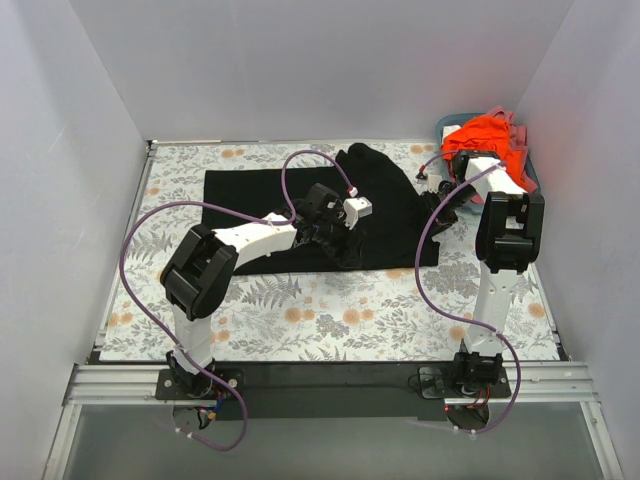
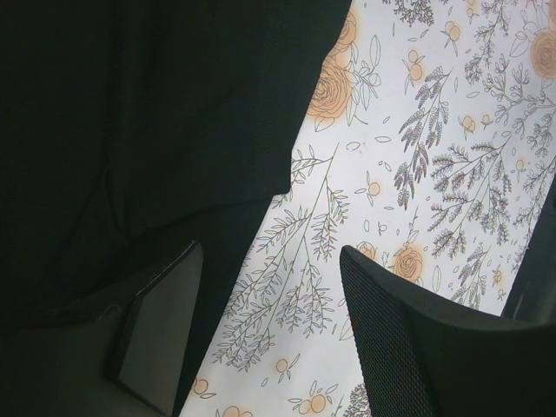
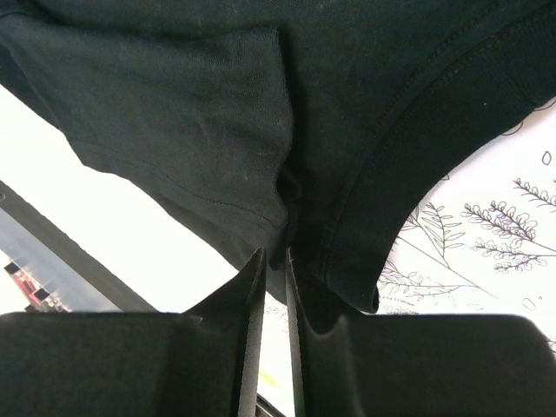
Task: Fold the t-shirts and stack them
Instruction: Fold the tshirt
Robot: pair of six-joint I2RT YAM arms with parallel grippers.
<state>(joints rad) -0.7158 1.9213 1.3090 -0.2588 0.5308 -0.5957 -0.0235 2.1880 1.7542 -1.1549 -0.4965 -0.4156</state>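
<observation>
Black shirt [image 1: 260,210] lies long side to side; right tool [image 3: 274,259] pinches its right end, left tool [image 2: 269,261] spread over its near hem

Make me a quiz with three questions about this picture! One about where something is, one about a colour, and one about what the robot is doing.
1. Where is the orange-red shirt?
A near left corner; B in the basket, far right; C the middle.
2. What colour is the basket?
A yellow; B purple; C teal.
3. The right end effector is:
A shut on the black shirt; B wide open; C holding the basket.

Answers: 1 B, it is heaped in the basket. 2 C, a teal rim shows beside the heap. 3 A, its fingers pinch a black fold.
</observation>
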